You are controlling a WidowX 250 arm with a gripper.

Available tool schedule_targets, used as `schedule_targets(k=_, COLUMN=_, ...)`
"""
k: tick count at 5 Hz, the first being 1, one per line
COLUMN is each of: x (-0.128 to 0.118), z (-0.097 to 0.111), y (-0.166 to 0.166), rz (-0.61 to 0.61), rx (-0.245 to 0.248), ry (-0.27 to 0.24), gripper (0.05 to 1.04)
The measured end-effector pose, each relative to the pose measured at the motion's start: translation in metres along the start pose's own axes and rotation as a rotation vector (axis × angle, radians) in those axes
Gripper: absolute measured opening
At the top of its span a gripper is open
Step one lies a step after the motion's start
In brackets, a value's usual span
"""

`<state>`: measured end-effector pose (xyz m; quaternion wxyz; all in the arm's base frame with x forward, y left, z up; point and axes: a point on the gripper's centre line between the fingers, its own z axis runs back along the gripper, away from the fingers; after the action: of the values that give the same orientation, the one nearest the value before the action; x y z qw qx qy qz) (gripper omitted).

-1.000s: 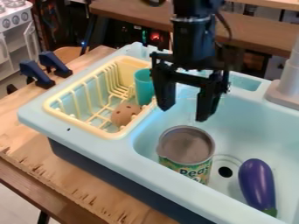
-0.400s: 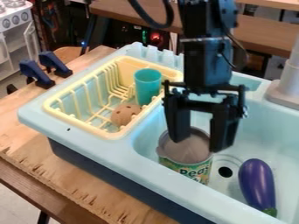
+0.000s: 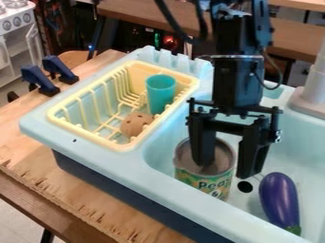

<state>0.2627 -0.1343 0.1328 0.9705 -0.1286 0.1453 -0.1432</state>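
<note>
The black gripper (image 3: 221,170) hangs over the sink basin, open, its two fingers pointing down. One finger stands inside the mouth of the can (image 3: 204,179); the other is outside, past the can's right side, so the rim lies between them. The can stands upright in the basin, green-labelled and open-topped. To its right a purple toy eggplant (image 3: 279,199) lies on the basin floor with its green end toward the front. Part of the can's far rim and interior is hidden behind the left finger.
A yellow dish rack (image 3: 95,138) at the left holds a teal cup (image 3: 160,94) and a brown, holed ball-like thing (image 3: 136,124). A grey faucet base (image 3: 309,100) stands at the right back. Two dark blue clamps (image 3: 58,70) are on the wooden table (image 3: 38,175).
The gripper has come down and to the right, from above the basin's back to the can, staying open. The can has shifted very slightly right.
</note>
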Motion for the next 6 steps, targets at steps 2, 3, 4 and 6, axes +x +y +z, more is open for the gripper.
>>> schedule_targets(k=2, x=0.035, z=0.008, y=0.011, rz=0.022, rx=0.054, ry=-0.010, gripper=1.003)
schedule_targets(k=3, x=0.050, z=0.013, y=0.014, rz=0.015, rx=0.080, ry=-0.030, gripper=1.003)
schedule_targets(k=4, x=0.055, z=0.014, y=0.016, rz=0.010, rx=0.095, ry=-0.027, gripper=1.003)
schedule_targets(k=6, x=0.046, z=0.018, y=0.019, rz=-0.028, rx=0.086, ry=-0.043, gripper=1.002)
